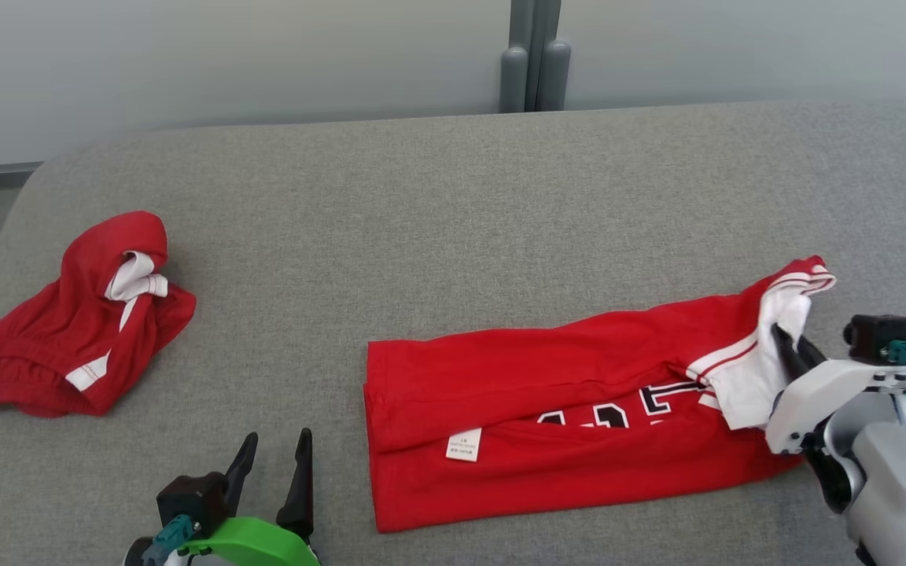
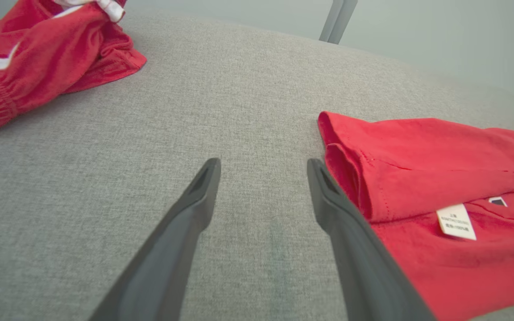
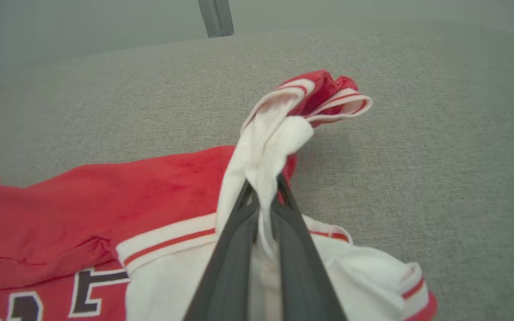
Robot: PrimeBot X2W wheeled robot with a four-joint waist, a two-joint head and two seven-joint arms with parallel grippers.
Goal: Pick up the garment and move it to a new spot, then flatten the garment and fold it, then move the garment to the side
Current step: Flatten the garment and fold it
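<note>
Our right claw (image 3: 263, 185) is pinched tight on the white sleeve (image 3: 266, 147) of the red jersey (image 1: 547, 377). The jersey lies folded lengthwise on the right half of the gray tabletop (image 1: 453, 204). Our left claw (image 1: 278, 435) hangs wide open just beside the jersey's hem edge. Crumpled red shorts (image 1: 83, 330) sit way off left.

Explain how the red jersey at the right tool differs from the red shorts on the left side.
Pose: the red jersey lies folded in a long flat band; the red shorts sit in a crumpled heap.
Markings: the jersey shows dark lettering and a white label; the shorts show neither.
Contact: the right tool is shut on the jersey's white part; no tool touches the shorts.
Both are red with white trim.
</note>
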